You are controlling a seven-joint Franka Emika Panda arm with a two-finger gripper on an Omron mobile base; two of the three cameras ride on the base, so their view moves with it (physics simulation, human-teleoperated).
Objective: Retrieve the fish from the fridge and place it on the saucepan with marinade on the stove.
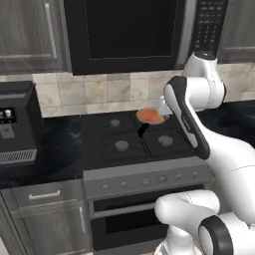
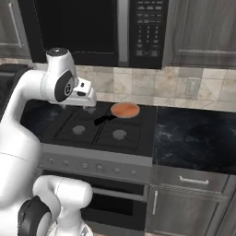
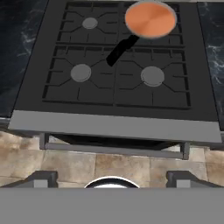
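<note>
I'm up over the stove, looking down across all four burners. My fingers are spread wide at the bottom of the hand view — nothing between them, nothing held. The saucepan sits on a rear burner, well ahead of my fingertips and off to the right in the hand view, clear of any contact. Its marinade lies flat and orange-brown inside the silvery rim. The black handle slants away from the pan over the grates, toward the middle of the cooktop. In the left base view the pan is just beside my forearm; in the right base view my gripper hangs above the back of the stove, left of the pan and apart from it. The microwave hangs overhead, with dark counter right of the stove.
</note>
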